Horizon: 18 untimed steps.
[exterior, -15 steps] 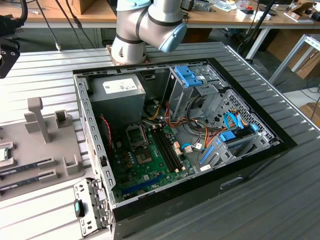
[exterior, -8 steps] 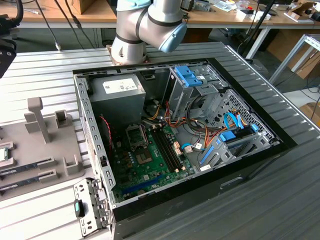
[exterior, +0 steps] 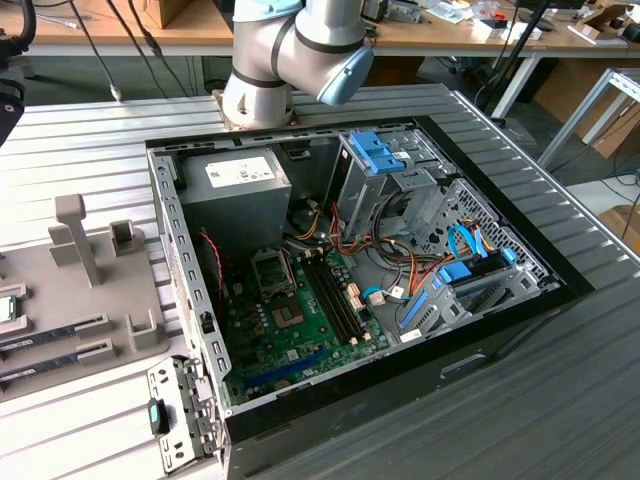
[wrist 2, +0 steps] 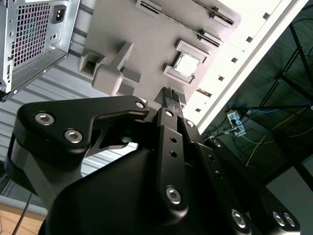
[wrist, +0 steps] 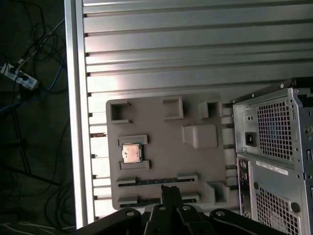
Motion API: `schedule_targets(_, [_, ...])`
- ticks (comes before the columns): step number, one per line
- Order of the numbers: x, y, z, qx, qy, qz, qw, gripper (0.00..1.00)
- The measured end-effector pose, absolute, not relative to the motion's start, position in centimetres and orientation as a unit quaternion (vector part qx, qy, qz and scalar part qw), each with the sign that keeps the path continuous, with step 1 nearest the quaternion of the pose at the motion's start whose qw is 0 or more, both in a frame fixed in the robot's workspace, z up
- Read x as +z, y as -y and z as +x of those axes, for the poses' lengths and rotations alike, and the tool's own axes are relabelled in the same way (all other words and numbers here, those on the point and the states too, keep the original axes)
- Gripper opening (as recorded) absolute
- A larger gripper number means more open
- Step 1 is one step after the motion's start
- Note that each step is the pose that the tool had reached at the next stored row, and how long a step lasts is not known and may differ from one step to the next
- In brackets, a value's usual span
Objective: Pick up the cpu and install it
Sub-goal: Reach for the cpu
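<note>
In the exterior view, the arm [exterior: 290, 50] rises at the far end of the open computer case [exterior: 180, 250]. Inside the case, the metal-framed socket [exterior: 272, 270] sits on the green board. A grey tray [exterior: 90, 300] lies on the slatted table [exterior: 80, 130] at the exterior view's left, just beside the case.

In the second wrist view, the hand [wrist 2: 173, 95] hangs above the tray [wrist 2: 146, 39] with its fingers pressed together and nothing between them. The cpu [wrist 2: 187, 64] lies flat in its square pocket, a little beyond the fingertips and clear of them. The back of the case [wrist 2: 29, 34] stands off to one side.

In the first wrist view, the hand [wrist: 169, 190] hovers near the tray's edge [wrist: 161, 142]. The cpu [wrist: 131, 153] rests in its pocket between two low walls, well apart from the case [wrist: 274, 147].

By my judgement the pick-up is the step in hand, and it has not begun. A grasp calls for the hand to centre over the chip, spread its fingers, and come down square on the two free edges.
</note>
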<state>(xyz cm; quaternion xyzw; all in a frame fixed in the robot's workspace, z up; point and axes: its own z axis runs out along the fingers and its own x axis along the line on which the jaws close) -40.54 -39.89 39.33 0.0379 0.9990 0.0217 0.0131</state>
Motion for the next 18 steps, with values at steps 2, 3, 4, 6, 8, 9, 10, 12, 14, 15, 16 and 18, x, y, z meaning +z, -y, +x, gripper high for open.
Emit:
schedule_targets(2, [39.33, 39.89, -40.63, 0.022, -0.999, 0.038, 0.013, 0.11])
schedule_targets(3, [39.33, 39.9, -40.69, 0.022, -0.999, 0.038, 0.013, 0.11])
schedule_targets(4, [39.33, 39.89, -40.79, 0.022, -0.999, 0.038, 0.013, 0.11])
schedule_targets(6, [39.33, 39.89, -40.89, 0.022, -0.999, 0.038, 0.013, 0.11])
schedule_targets(8, [39.33, 39.9, -40.99, 0.022, -0.999, 0.038, 0.013, 0.11])
schedule_targets(9, [39.33, 39.9, -41.04, 0.022, -0.999, 0.038, 0.013, 0.11])
schedule_targets(10, [39.33, 39.89, -41.11, 0.022, -0.999, 0.038, 0.013, 0.11])
schedule_targets(12, [39.33, 39.89, -41.19, 0.022, -0.999, 0.038, 0.013, 0.11])
schedule_targets(14, [39.33, 39.89, -41.28, 0.022, -0.999, 0.038, 0.013, 0.11])
schedule_targets(15, [39.33, 39.9, -41.32, 0.022, -0.999, 0.038, 0.013, 0.11])
schedule_targets(16, [39.33, 39.9, -41.36, 0.022, -0.999, 0.038, 0.013, 0.11])
schedule_targets(18, [39.33, 39.89, -41.45, 0.022, -0.999, 0.038, 0.013, 0.11])
